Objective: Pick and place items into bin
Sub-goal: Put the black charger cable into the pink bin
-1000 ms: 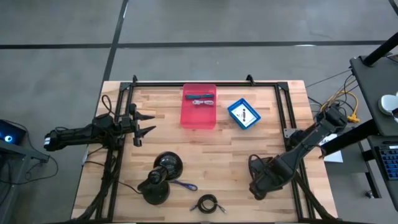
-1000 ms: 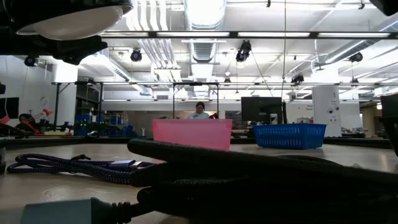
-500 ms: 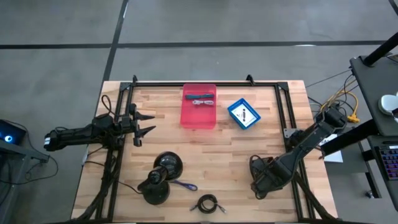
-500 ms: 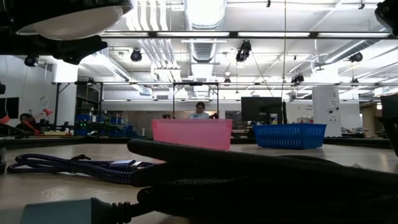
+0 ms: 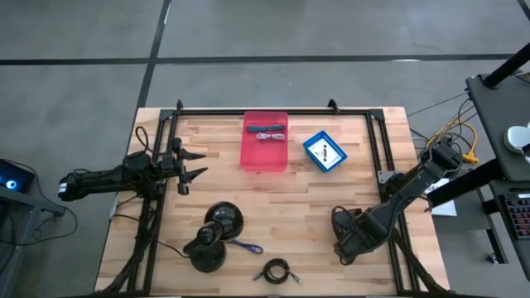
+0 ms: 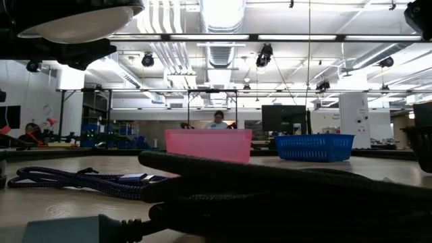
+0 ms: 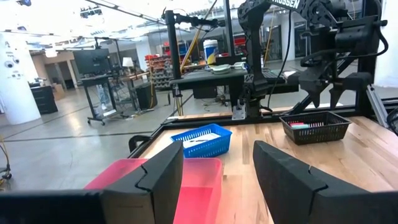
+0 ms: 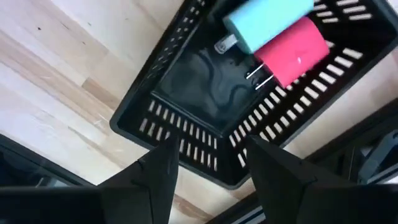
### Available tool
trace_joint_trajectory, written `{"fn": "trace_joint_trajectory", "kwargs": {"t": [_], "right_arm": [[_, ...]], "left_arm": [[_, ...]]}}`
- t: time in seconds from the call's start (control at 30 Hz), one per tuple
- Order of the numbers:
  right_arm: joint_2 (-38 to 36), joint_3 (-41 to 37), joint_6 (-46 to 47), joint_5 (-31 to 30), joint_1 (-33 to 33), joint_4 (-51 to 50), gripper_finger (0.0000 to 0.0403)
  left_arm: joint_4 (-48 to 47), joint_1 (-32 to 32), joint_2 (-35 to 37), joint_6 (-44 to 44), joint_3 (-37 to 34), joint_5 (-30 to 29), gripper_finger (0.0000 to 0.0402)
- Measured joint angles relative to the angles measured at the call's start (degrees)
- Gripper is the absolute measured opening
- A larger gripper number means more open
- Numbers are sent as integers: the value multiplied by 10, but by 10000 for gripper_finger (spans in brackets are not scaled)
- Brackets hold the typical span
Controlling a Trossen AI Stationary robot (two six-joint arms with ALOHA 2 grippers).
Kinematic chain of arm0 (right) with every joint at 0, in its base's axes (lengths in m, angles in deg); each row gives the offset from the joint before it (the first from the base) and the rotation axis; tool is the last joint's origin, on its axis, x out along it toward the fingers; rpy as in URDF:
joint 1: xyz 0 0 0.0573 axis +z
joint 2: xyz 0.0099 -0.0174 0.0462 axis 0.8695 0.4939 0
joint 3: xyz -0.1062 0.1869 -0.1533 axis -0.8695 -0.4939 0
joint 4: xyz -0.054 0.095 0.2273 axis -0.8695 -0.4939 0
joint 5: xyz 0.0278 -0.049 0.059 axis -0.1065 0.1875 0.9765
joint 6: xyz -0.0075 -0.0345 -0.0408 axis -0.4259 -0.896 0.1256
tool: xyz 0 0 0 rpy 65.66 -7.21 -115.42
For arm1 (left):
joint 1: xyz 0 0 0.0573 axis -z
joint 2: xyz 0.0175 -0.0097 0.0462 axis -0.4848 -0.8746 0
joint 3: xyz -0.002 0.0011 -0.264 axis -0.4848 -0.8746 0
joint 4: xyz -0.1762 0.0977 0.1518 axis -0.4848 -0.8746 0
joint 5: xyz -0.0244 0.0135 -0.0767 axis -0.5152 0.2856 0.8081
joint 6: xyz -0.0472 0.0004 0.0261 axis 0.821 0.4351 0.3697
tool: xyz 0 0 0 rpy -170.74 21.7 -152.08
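My right gripper [image 5: 348, 240] [image 8: 211, 146] is open and hovers above a black slotted bin [image 8: 134, 118] near the table's right near corner. A pink cube [image 8: 295, 50] and a pale teal cube [image 8: 267, 15] lie side by side on the bin's floor. My left gripper [image 5: 197, 165] [image 7: 217, 149] is open and waits above the table's left side. A purple cable [image 5: 245, 246] and a black coiled cable [image 5: 276, 270] lie on the wood near the near edge. A dark teal cable bundle and a white cable bundle lie in the pink bin [image 5: 265, 157]. I see no green stick.
A large black object with two round parts [image 5: 214, 236] stands beside the purple cable. A blue basket [image 5: 325, 151] holding a small item sits right of the pink bin. A black frame [image 5: 273, 110] runs along the table's far and side edges. Bare wood lies at the table's middle.
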Motion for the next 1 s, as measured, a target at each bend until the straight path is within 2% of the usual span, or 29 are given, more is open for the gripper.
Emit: {"fn": "trace_joint_trajectory", "kwargs": {"t": [0.1, 0.37, 0.5, 0.6, 0.67, 0.87, 1.0], "right_arm": [[0, 0, -18, -33, 0, 0, 170], [0, 11, -88, -185, -1, 20, 160], [0, 11, -142, -269, -3, 80, 157], [0, 11, -217, -324, -8, 163, 158], [0, 11, -276, -342, -11, 236, 160], [13, 12, -480, -344, -24, 477, 156], [50, 15, -553, -340, -27, 538, 160]], "left_arm": [[0, 0, 0, 0, 0, 0, 180], [0, 0, -1, 0, 0, 0, 180], [0, 0, -2, 0, 0, 0, 180], [0, 0, -3, 0, 0, 0, 180], [0, 0, -3, 0, 0, 0, 180], [0, 0, -7, 0, 0, 0, 180], [0, 0, -9, 0, 0, 0, 180]]}}
